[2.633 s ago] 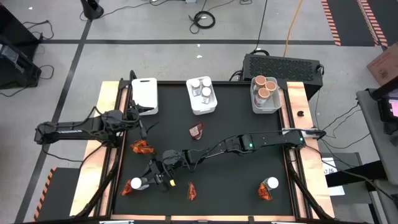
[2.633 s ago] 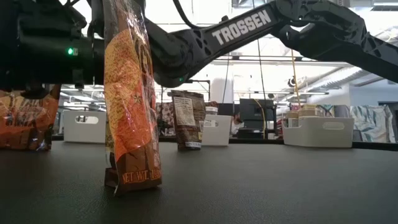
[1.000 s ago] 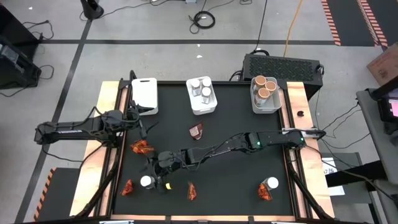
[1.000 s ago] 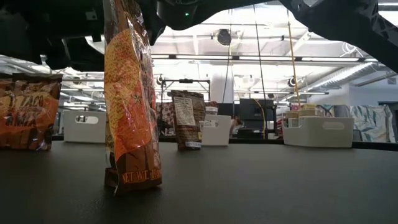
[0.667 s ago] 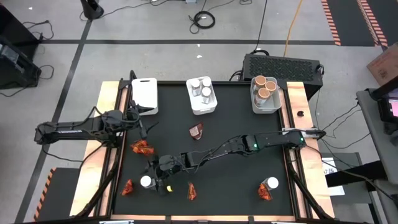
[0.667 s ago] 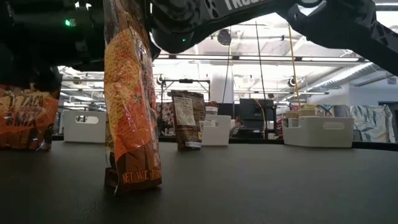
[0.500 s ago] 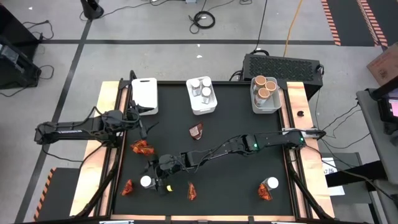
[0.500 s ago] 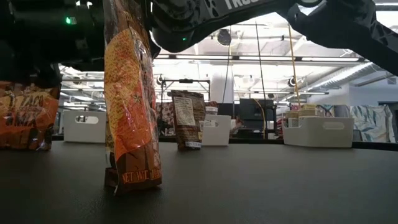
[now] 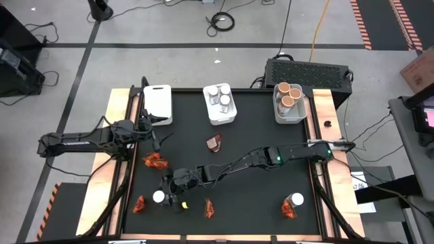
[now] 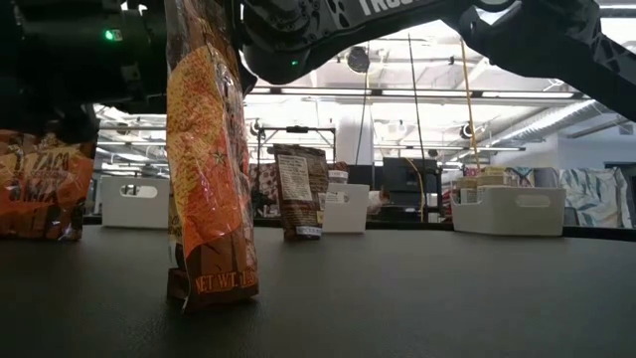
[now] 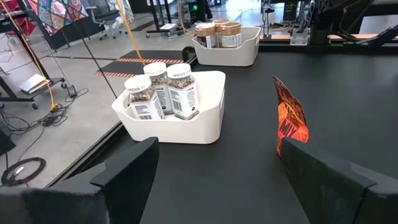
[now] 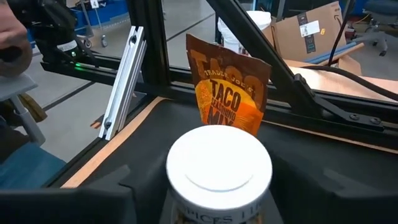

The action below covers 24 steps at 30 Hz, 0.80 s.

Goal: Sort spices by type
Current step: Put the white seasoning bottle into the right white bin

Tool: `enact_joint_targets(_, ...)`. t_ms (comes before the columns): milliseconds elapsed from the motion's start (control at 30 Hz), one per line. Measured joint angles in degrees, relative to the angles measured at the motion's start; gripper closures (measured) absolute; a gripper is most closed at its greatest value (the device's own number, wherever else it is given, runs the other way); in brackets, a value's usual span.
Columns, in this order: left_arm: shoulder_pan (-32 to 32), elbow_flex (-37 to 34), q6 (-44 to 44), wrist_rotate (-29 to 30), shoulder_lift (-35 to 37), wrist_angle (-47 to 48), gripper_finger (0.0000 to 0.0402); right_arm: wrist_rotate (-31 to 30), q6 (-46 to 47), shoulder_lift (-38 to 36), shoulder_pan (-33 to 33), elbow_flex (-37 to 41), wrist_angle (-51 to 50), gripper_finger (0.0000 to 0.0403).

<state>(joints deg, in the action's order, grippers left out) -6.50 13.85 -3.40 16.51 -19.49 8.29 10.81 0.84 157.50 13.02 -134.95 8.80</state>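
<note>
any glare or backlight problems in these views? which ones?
Low view: bright ceiling lights behind, arms overhead go to silhouette, taco seasoning sachet glows backlit. Right wrist view: white jar lid near blown out. High view: evenly lit, no glare on the black table.

jar (image 12: 219, 177) base cut off, label partly hidden

A robotics lab: taped concrete floor (image 9: 169, 27), loose cables (image 9: 221, 22), cardboard boxes (image 12: 311, 28) (and ceiling strip lights (image 10: 397, 94)).
</note>
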Motion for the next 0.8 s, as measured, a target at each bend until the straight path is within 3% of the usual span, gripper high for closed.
enact_joint_targets(167,0.0,0.0,0.0,0.0,0.0,0.0,0.0063,0.0,0.3,-0.1,0.0,0.0,-0.2,0.0212)
enact_joint_targets(300,0.0,0.0,0.0,0.0,0.0,0.3,0.0063,0.3,1.5,-1.1,-0.4,0.0,-0.7,0.0214)
enact_joint_targets(433,0.0,0.0,-0.1,0.0,0.0,0.5,0.0063,5.0,1.6,-4.0,-1.0,0.0,-3.3,0.0194)
enact_joint_targets(800,0.0,0.0,-0.6,0.0,0.0,-0.1,0.0063,7.6,-8.6,-25.7,-4.2,-0.1,-27.2,0.0212)
